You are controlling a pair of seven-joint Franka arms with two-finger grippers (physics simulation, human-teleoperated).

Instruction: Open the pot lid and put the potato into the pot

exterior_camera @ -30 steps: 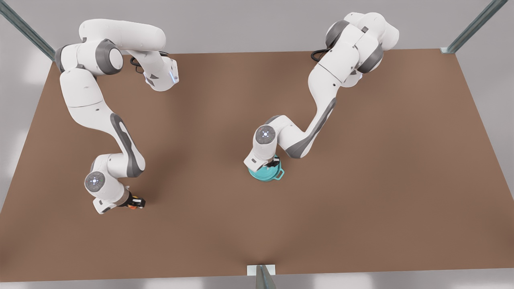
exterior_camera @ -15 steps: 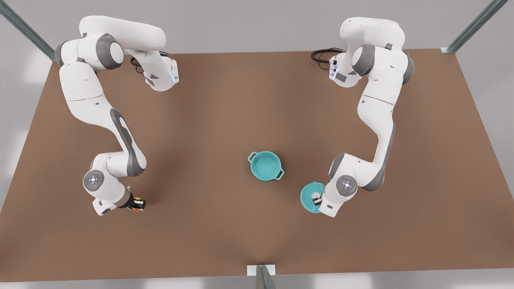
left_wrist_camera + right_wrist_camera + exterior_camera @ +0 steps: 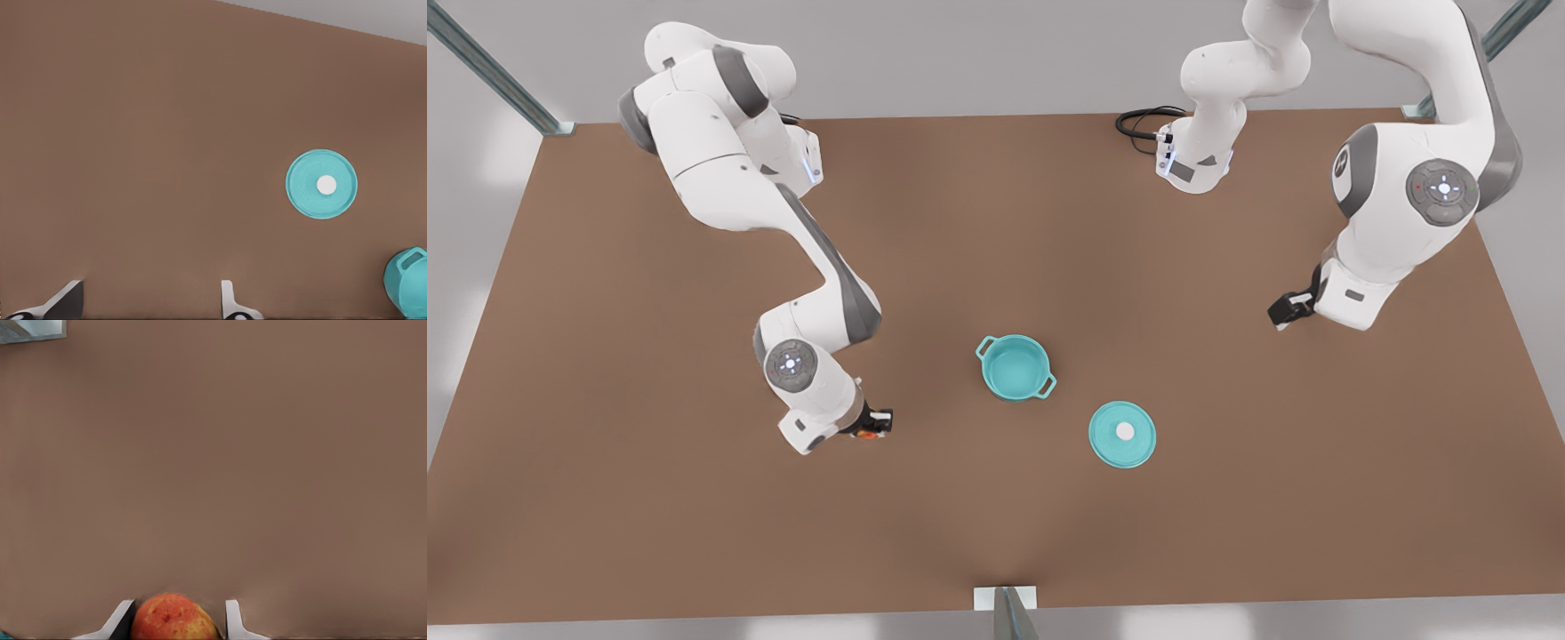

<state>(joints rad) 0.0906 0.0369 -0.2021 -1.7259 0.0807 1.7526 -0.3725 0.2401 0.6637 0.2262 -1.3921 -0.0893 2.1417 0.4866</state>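
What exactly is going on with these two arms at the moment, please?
The pot lid is off and lies flat on the table, beside the open pot at the front view's right. The right pincer, at the front view's left, is shut on the potato short of the pot. The left pincer hangs open and empty at the front view's right.

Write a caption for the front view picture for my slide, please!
Right gripper carries the yellow-red potato toward the open teal pot; teal lid lies beside it.
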